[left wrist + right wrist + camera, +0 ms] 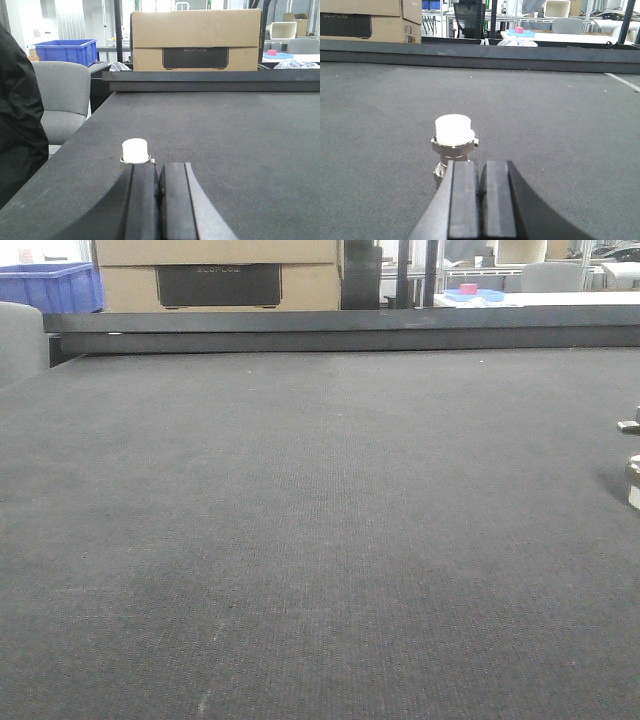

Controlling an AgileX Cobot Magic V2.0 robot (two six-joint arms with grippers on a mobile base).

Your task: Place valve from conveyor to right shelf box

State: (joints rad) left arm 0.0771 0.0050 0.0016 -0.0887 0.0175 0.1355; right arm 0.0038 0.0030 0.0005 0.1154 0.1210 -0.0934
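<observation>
In the right wrist view the right jaws sit at the bottom edge, their 2 black pads [465, 200] pressed together with nothing between them. Just beyond their tips the valve [454, 142] stands upright on the conveyor [560, 150], a white cap on its silvery body. Its lower part is hidden behind 1 pad, so contact cannot be told. The front view catches only a silvery sliver at the belt's right edge, seemingly the same valve.

In the left wrist view the left jaws are likewise closed flat on nothing. A similar white-capped fitting [135, 151] stands just past them, near the belt's left edge. A grey chair [62, 95] stands beside that edge.

Farther off, a long black rail [480, 52] bounds the belt. Beyond it are a cardboard box [196, 30] and a blue crate [67, 50].
</observation>
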